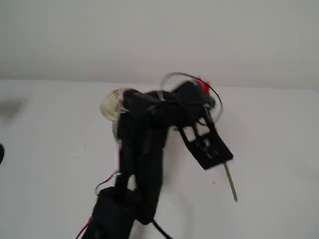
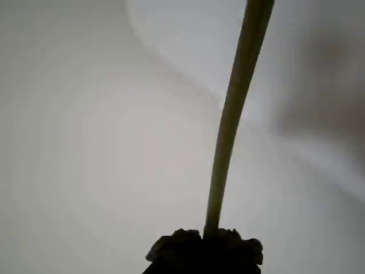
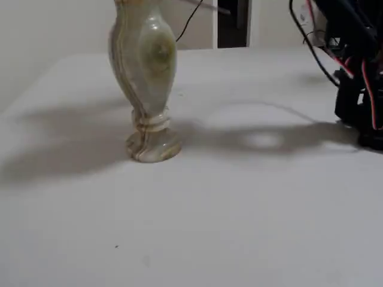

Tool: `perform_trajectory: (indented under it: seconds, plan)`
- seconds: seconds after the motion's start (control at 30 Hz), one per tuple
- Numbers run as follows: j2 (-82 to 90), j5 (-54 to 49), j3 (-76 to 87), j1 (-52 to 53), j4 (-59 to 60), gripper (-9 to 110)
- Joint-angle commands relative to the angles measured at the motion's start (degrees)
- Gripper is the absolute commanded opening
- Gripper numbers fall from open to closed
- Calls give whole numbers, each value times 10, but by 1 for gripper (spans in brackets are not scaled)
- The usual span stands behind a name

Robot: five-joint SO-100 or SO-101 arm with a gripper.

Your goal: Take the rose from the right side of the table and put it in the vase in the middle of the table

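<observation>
In a fixed view from above, my gripper [image 1: 219,158] is shut on the rose's stem [image 1: 231,185] and holds it above the white table [image 1: 284,149]. The red bloom [image 1: 202,84] shows by the wrist, and the stem's end sticks out past the fingertips. The vase's rim [image 1: 110,105] lies to the left, partly hidden under my arm. In the wrist view the grey-green stem [image 2: 228,120] rises from the dark gripper tip [image 2: 205,248] to the top edge. In the side fixed view the marbled vase [image 3: 146,78] stands upright on the table [image 3: 239,227], with its rim cut off.
The arm's black base with red and black wires [image 3: 359,89] stands at the right edge of the side fixed view. A thin cable loop [image 1: 217,97] arcs round the wrist. A dark object [image 1: 1,152] touches the left edge of the view from above.
</observation>
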Motion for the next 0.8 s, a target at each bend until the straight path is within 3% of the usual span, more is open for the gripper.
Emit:
perform_trajectory:
  seconds: [0.0, 0.77]
  plan:
    - [98, 43, -17, -28, -52, 0]
    - [309, 141, -11, -318, -178, 0]
